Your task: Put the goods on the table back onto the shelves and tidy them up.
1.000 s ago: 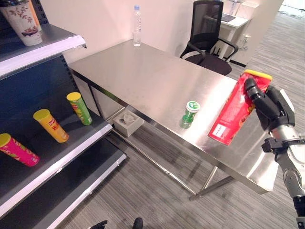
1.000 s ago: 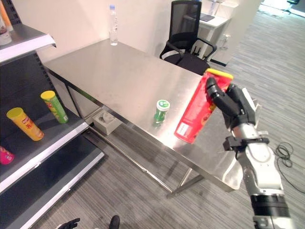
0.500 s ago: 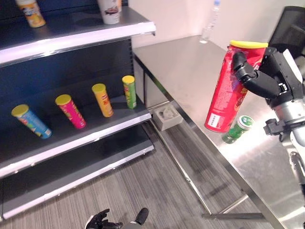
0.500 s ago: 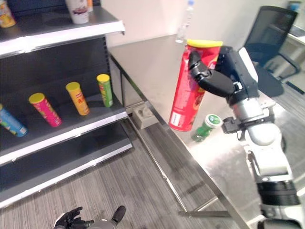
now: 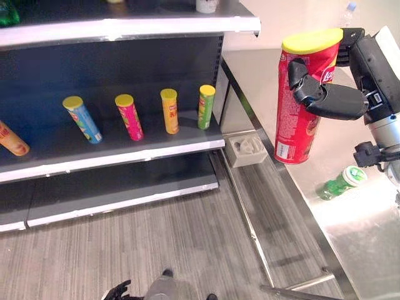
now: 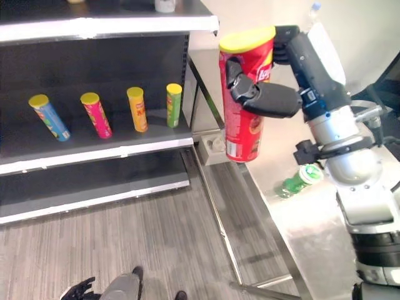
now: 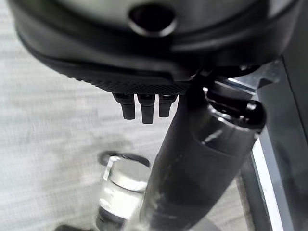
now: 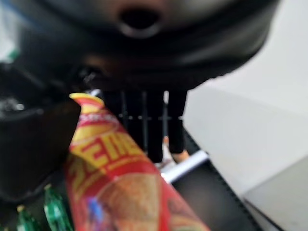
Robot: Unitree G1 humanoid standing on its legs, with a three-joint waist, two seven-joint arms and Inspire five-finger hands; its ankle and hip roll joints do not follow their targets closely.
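Observation:
A tall red chip can (image 5: pixel 299 119) with a yellow lid hangs upright in the air past the steel table's (image 5: pixel 369 215) left edge. My right hand (image 5: pixel 329 100) is shut round its upper part; the same can (image 8: pixel 120 192) shows under the fingers in the right wrist view. A small green jar stands on the table below the hand. To the left stands the dark shelf unit (image 5: pixel 125 159); several chip cans lean on its middle board, the green one (image 5: pixel 205 107) nearest the table. My left hand (image 5: pixel 115 290) hangs low, fingers relaxed.
A grey box (image 5: pixel 247 150) sits on the floor under the table by the shelf's end. A white cup (image 5: pixel 206 5) stands on the top board (image 5: pixel 137 26). A clear water bottle (image 5: pixel 349 11) stands at the table's far side. An orange can (image 5: pixel 11 139) stands at the shelf's far left.
The view has swung left onto the shelves. My right hand has lifted the red can higher, turned it upright and carried it towards the shelf.

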